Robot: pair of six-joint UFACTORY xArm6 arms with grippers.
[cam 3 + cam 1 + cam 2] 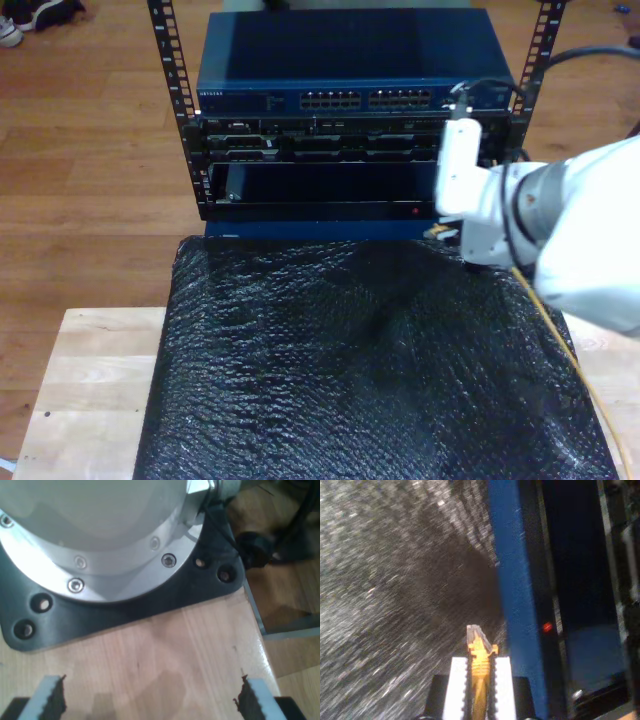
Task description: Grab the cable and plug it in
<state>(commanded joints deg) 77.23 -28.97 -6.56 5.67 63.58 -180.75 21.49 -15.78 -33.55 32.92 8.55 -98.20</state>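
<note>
Two grippers: one loaded, one idle.
Second gripper (481,680): jaws clamped on the cable (480,667) just behind its plug (476,632); plug tip pokes out past the white pads (458,685), pointing at 12 o'clock in the second wrist view.
First gripper (150,700): jaws wide apart, nothing between them. It hangs over bare wooden tabletop (165,650), next to a black mounting plate (125,610) under an arm base (95,525).
Cable location: in the exterior view the plug end sits at the white arm (560,230), at about 3 o'clock of frame centre; the rest trails toward 5 o'clock across the black textured mat (360,370).
Target area: rack (350,120) at 12 o'clock in the exterior view, blue switch (350,75) on top with two port rows (365,99). You can't tell from these frames which port is meant.
Handling, judged: cable is light and limp, so the tail will drag and can snag on the mat. Plug looks like thin clear plastic; its latch tab is likely fragile, so don't force it.
Grip advice: hold on the boot right behind the plug, as now. Further back and the tip will droop and wander.
Risk: plug roll about its axis unclear, blurry view. Check it before you drive in.
</note>
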